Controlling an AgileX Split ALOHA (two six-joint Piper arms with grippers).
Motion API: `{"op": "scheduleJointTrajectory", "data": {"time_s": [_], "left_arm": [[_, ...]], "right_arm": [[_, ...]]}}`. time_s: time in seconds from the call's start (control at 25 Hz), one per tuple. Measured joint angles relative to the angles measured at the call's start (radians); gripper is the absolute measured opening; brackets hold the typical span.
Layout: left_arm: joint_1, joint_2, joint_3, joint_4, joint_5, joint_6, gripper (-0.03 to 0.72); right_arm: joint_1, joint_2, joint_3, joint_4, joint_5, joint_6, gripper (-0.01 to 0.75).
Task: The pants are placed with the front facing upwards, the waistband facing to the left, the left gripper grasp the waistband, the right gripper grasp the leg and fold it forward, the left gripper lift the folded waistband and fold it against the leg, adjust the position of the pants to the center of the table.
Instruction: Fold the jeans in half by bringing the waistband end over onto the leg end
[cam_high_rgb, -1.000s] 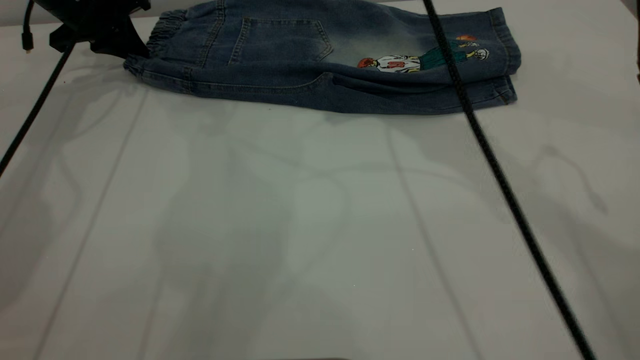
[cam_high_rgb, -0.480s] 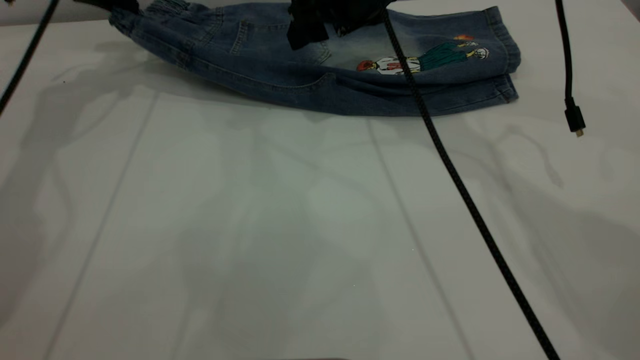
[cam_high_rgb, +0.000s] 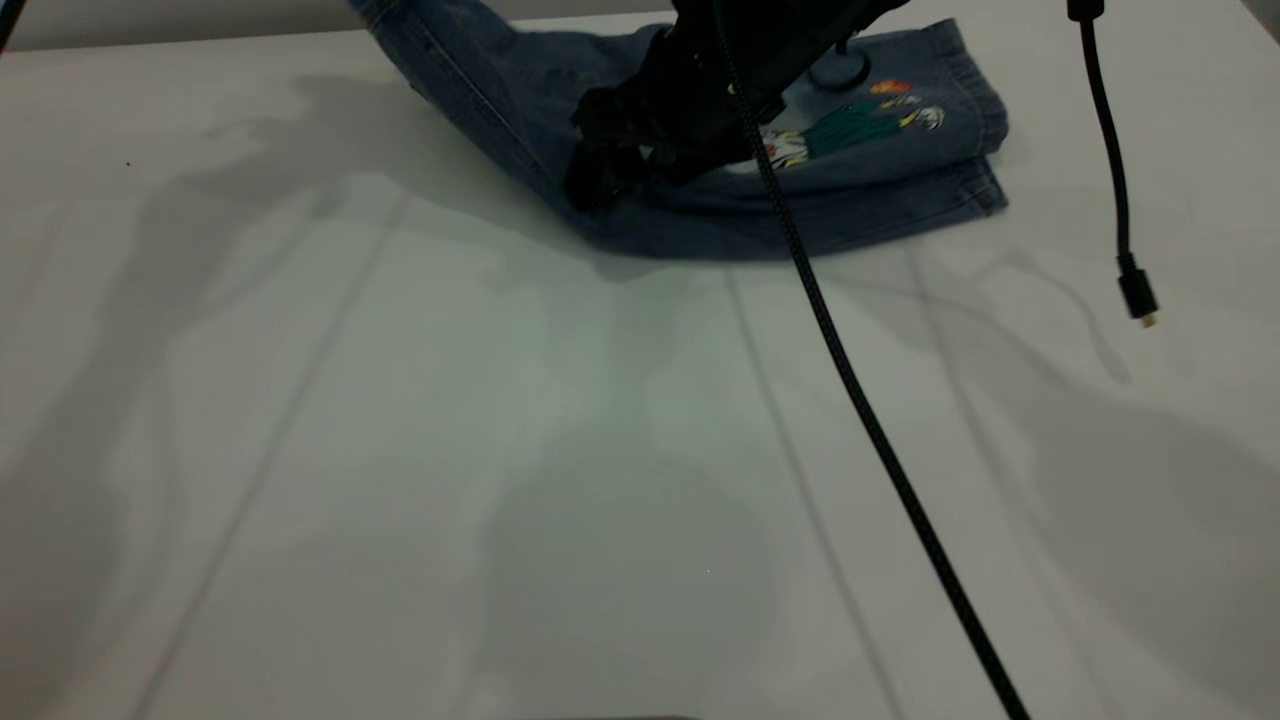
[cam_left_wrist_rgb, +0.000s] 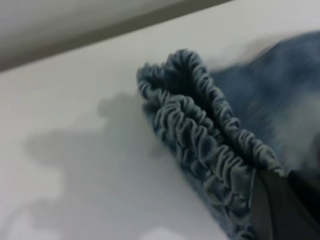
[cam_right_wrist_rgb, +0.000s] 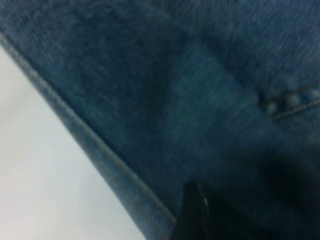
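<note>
The denim pants (cam_high_rgb: 800, 170) lie at the far edge of the white table (cam_high_rgb: 500, 450), folded lengthwise, with their printed leg end flat and the waistband half raised off the surface and rising out of the top of the exterior view. They look soft and limp but fairly weighty for cloth: the lifted half hangs in a straight slope from above down to the fold line.

The elastic waistband (cam_left_wrist_rgb: 210, 135) is gathered, thick and ridged. I judge it the best place to take hold, since it bunches into a firm roll that should not slip as flat denim might. In the left wrist view the left gripper (cam_left_wrist_rgb: 280, 210) appears closed on that waistband, a dark finger lying against the ruffled edge.

The right gripper (cam_high_rgb: 610, 160) is down on the pants beside the fold line, near the print, seemingly pinning the cloth; whether its claw is open or closed I cannot tell.

A black cable (cam_high_rgb: 860, 400) crosses the table in front of the pants.
</note>
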Motion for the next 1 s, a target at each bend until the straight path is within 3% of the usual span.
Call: {"op": "scheduleJointTrajectory", "data": {"time_s": [0.28, 0.48, 0.8, 1.0], "left_arm": [[-0.103, -0.017, 0.001, 0.002, -0.035, 0.033, 0.036], [-0.141, -0.018, 0.001, 0.002, -0.031, 0.037, 0.036], [-0.182, -0.023, 0.001, 0.001, -0.008, 0.037, 0.036], [-0.267, -0.025, 0.001, 0.007, 0.009, 0.049, 0.036]], "right_arm": [[0.035, 0.001, -0.122, 0.016, 0.306, 0.010, 0.497], [0.002, -0.014, -0.268, -0.018, 0.451, 0.068, 0.497], [-0.200, -0.052, -0.380, -0.302, 0.527, 0.373, 0.497], [-0.337, -0.052, -0.408, -0.435, 0.526, 0.505, 0.497]]}}
